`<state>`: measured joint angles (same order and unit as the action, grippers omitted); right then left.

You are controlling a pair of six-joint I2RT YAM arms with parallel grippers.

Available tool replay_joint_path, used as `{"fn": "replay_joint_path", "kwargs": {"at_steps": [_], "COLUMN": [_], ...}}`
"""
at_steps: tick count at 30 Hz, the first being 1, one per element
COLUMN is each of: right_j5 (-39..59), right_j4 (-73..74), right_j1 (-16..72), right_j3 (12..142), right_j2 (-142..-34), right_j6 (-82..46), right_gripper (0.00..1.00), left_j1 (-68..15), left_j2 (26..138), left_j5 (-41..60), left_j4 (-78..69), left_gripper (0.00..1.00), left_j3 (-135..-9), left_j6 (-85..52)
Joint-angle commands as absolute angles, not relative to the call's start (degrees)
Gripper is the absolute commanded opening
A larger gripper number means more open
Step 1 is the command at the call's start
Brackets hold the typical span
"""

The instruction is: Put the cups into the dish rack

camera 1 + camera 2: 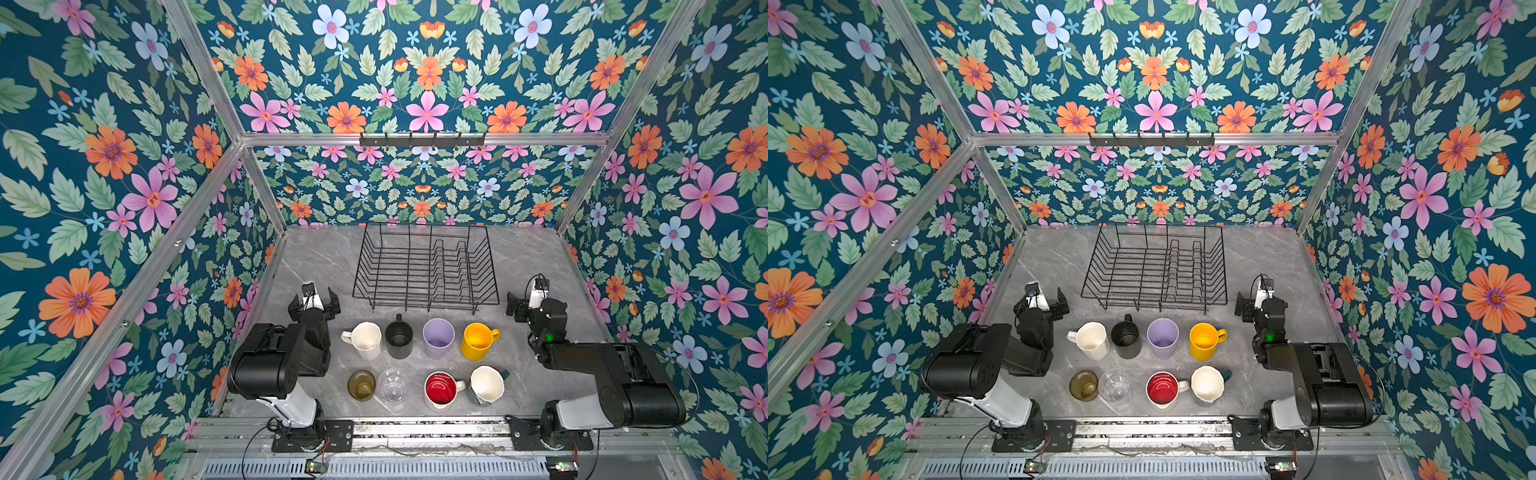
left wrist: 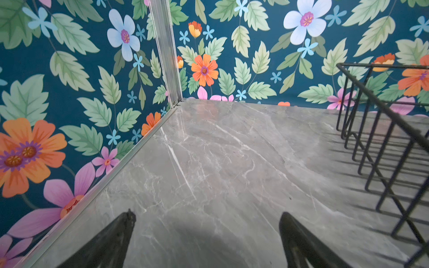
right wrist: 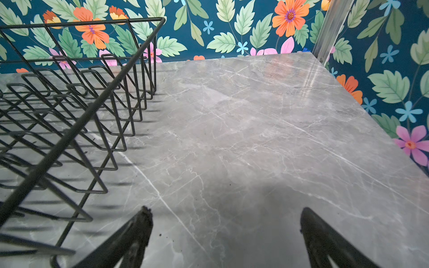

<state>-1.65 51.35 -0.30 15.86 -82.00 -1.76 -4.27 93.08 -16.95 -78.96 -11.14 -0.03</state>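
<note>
cups (image 1: 1163, 338) stand in two rows on the grey desk (image 1: 316, 257), all with the open side up. in both top views the back row, from left to right, has a cream mug (image 1: 365, 338), a black mug (image 1: 399, 337), a lilac tumbler (image 1: 437, 337) and a yellow mug (image 1: 478, 341). the front row has an olive glass (image 1: 361, 385), a clear glass (image 1: 392, 385), a white mug that is red inside (image 1: 440, 388) and a white mug that is teal outside (image 1: 487, 385). the two glasses are just beside each other.

the dish rack (image 1: 415, 270) sits behind the back row, near the back wall. all eight cups are outside it. its plate dividers stand up in its right half.

the left arm (image 1: 266, 365) is to the left of the cups, and the left jaws are near the rack's left front corner. the right arm (image 1: 623, 382) is to the right, and the right jaws are near the rack's right front corner. in the wrist views the left fingers (image 2: 120, 232) and the right fingers (image 3: 139, 232) are spread wide with only bare desk between them, so both pairs of jaws are released.

a black hook rail (image 1: 422, 140) hangs on a metal bar high on the flowery back wall.
</note>
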Motion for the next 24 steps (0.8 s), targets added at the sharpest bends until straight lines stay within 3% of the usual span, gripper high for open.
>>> {"fn": "replay_joint_path", "kwargs": {"at_steps": [1, 10, 12, 15, 17, 20, 24], "right_j5": [-1.49, -3.4, -5.33, -9.57, -6.8, -2.66, 1.06], "right_j4": [54.41, 51.85, 42.06, 13.95, 2.37, -4.81, -4.22], "right_j1": [-0.26, -0.26, -0.24, -0.26, -0.26, -0.29, -0.41], "right_j3": [15.45, 16.91, 19.07, 29.38, 35.45, 38.56, 34.45], "right_j2": [-81.65, -80.97, -75.14, -65.35, -61.4, -55.66, -47.42], "right_j6": [-1.68, -2.36, -3.68, -12.94, -17.13, -22.81, -24.81], "right_gripper": [0.99, 0.99, 0.99, 0.99, 0.99, 0.99, 0.99], "left_j1": [-4.33, -4.31, -4.22, -4.26, -4.39, -4.48, -4.39], "left_j2": [93.17, 92.9, 92.23, 91.51, 91.78, 90.7, 78.87], "left_j5": [-17.28, -18.0, -18.96, -17.72, -17.05, -17.54, -29.0], "left_j4": [-83.83, -77.5, -79.29, -86.59, -92.2, -91.59, -77.05], "left_gripper": [1.0, 1.0, 1.0, 1.0, 1.0, 1.0, 1.0], "left_j3": [-10.83, -13.89, -12.47, -8.23, -5.83, -5.79, -8.04], "left_j6": [0.0, -0.18, -1.19, -0.38, 0.3, 0.23, -4.69]}}
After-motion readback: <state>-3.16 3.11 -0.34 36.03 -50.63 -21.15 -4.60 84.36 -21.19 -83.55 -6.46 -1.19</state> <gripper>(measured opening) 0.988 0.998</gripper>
